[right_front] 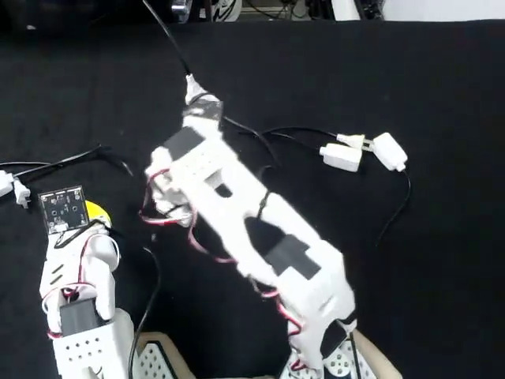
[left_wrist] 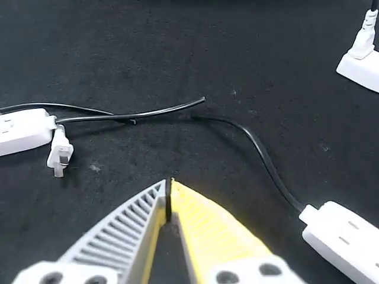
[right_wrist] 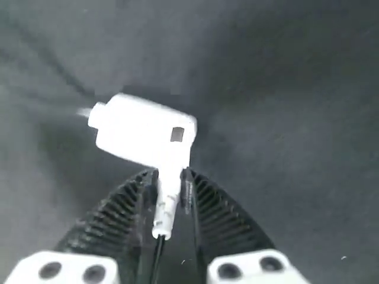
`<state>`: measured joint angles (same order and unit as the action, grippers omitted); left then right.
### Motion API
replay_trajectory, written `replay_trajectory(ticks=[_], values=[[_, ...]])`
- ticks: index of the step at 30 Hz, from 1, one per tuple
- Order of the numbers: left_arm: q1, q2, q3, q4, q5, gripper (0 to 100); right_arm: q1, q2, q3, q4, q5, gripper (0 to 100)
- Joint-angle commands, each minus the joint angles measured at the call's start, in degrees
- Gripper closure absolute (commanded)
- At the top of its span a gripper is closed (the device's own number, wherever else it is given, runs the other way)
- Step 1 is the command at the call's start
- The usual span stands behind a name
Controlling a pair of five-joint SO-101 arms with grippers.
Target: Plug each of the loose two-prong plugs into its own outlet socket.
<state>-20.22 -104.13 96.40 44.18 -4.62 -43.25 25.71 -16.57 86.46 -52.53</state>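
The tabletop (right_front: pixel 442 260) is covered edge to edge in a matte black surface. In the left wrist view it carries a few pale specks of lint (left_wrist: pixel 95 168).

Past the far edge lies a narrow strip of clutter. It includes a shiny rounded metal object (right_front: pixel 181 9), a white object with dark markings (right_front: pixel 226 9) just beside it, and a tangle of dark cables (right_front: pixel 276 9). A pale surface (right_front: pixel 442 8) sits toward the far right corner.

At the near edge, tan board (right_front: pixel 163 348) shows against the black.
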Motion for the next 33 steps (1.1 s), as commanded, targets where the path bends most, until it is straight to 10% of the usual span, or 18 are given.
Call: replay_trajectory(ticks=[1,19,33], values=[[-2.33,-0.35,0.92,-0.35,0.35,97,-2.11,-0.31,-5.85,-0.26,-2.73,98.6],[-8.92,-0.35,-0.13,-0.53,6.59,97,-0.79,-0.22,-6.37,1.05,-3.96,98.7],[-9.45,-0.35,-0.13,-0.44,6.59,97,-0.62,-0.66,-6.90,-0.35,67.43,98.7]])
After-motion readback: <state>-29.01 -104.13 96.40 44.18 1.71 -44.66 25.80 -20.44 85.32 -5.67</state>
